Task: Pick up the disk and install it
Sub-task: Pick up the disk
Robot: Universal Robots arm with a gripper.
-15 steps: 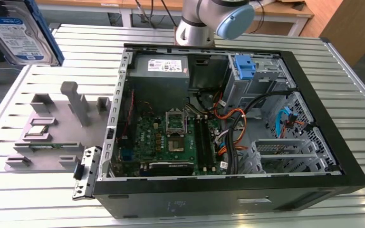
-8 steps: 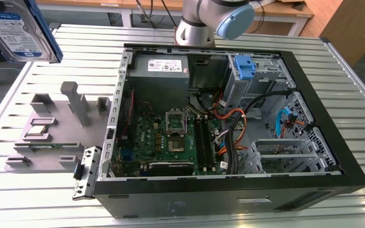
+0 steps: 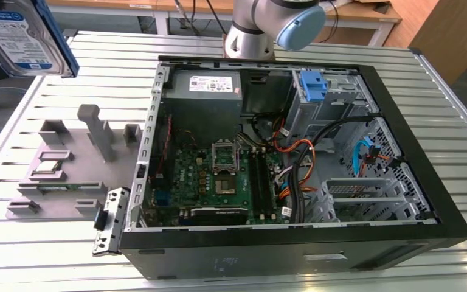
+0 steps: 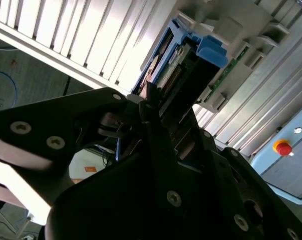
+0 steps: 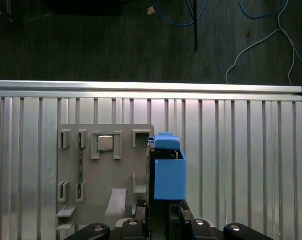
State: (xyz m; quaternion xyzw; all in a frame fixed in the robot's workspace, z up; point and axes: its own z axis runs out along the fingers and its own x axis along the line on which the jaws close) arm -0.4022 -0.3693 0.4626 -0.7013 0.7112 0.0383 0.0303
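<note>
The disk (image 3: 13, 35) hangs high at the exterior view's upper left, label side showing, with its blue carrier along one edge. It is well above the grey fixture plate (image 3: 63, 164). In the first wrist view my gripper (image 5: 161, 214) is shut on the disk, whose blue end handle (image 5: 168, 172) points away from the fingers. The second wrist view sees the disk (image 4: 166, 75) edge-on between the black fingers (image 4: 153, 107), with the grey fixture behind it.
An open computer case (image 3: 298, 237) lies on the slatted metal table (image 3: 444, 115). Inside it are a motherboard (image 3: 217, 176), cables and a grey drive cage with a blue bracket (image 3: 313, 85). The arm's base (image 3: 250, 36) stands behind the case. A red button (image 4: 282, 148) sits off the table.
</note>
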